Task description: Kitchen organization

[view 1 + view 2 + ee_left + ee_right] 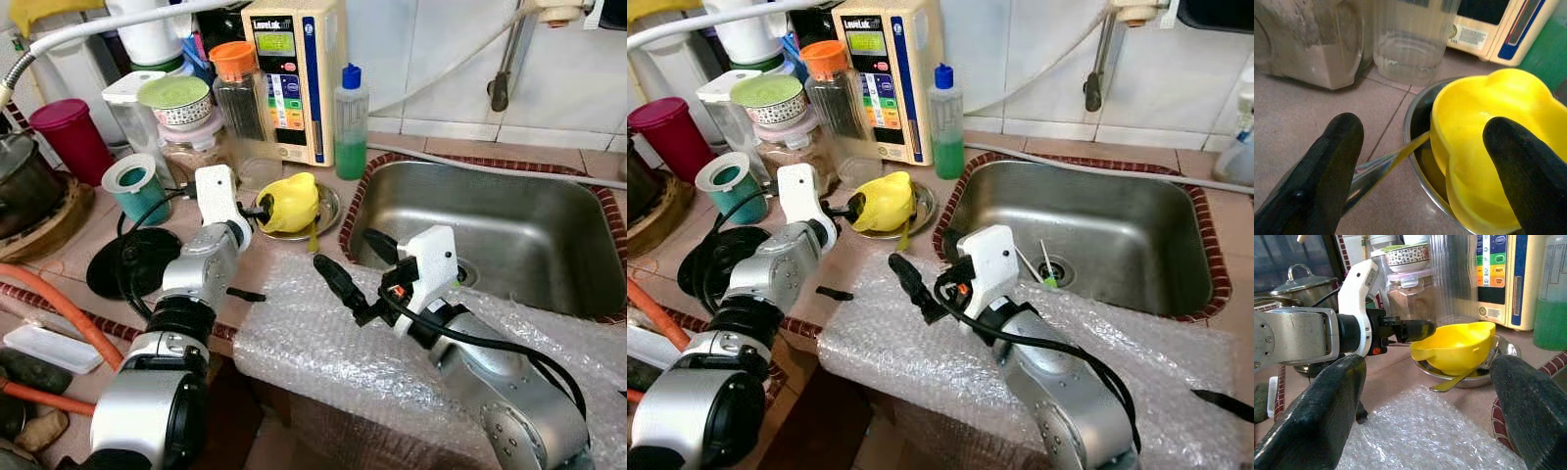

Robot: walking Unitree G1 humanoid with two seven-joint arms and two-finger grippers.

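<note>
your left gripper (pixel 1420 166) is spread wide at the yellow bowl (pixel 290 202), one finger over its rim, ready to lift it from the steel dish (pixel 328 208) left of the sink (pixel 588 294). your right gripper (pixel 355 269) hovers open beside the sink, holding nothing.

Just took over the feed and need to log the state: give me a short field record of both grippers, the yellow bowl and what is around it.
left gripper: open, fingers either side of the yellow bowl's rim
right gripper: open, over the bubble wrap, holding nothing
yellow bowl: tilted, inside the steel dish
steel dish: on the counter, left of the sink
behind the dish: green soap bottle, clear glass
</note>
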